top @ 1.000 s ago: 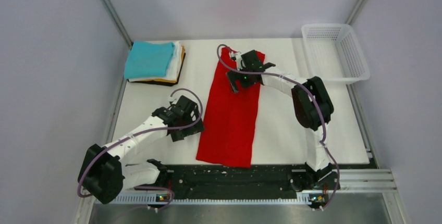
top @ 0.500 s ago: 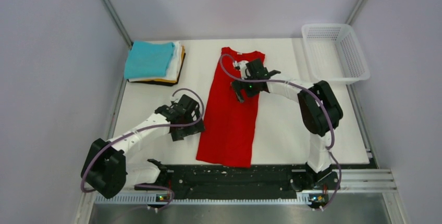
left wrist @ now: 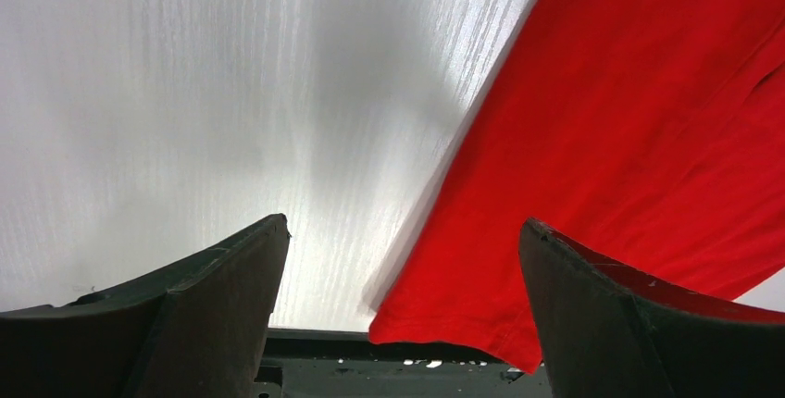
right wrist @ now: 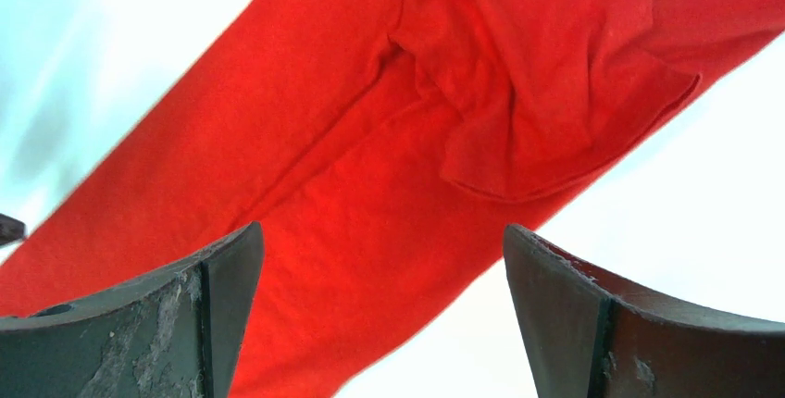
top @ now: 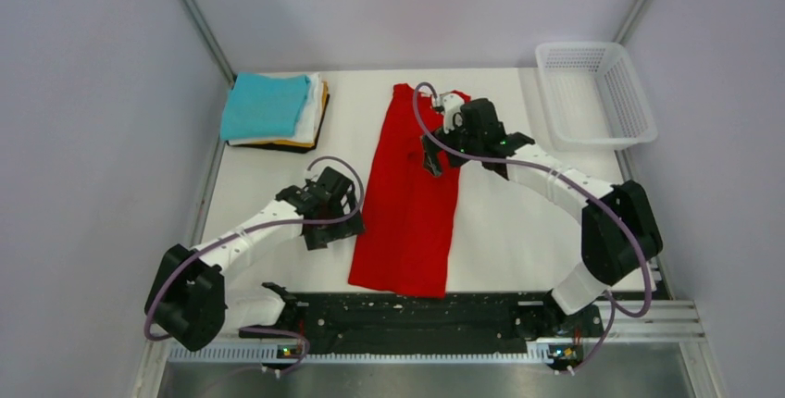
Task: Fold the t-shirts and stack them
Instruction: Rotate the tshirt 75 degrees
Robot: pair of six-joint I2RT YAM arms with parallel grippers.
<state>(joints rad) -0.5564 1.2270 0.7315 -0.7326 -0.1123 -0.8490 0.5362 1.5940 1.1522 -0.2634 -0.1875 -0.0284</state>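
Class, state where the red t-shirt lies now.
In the top view, the red t-shirt lies as a long strip down the centre of the table, between the folded stack at far left and the white basket at far right.

Left gripper (left wrist: pixel 403 224): jaws wide apart, nothing between them, one dark tip at lower left, one at lower right. White desk (left wrist: pixel 167 93) fills the left and middle, fine streaky grain, with a soft grey shadow patch up the centre. Red t-shirt (left wrist: pixel 648 139) lies flat on the desk and takes the right side, its long edge running diagonally from top centre-right down to bottom centre. Its hemmed corner sits low between the jaws, just beside a dark strip (left wrist: pixel 315 361) along the bottom edge. One crease line shows at far right. The right jaw overlaps the cloth in view; contact cannot be told. The left jaw is over bare desk.
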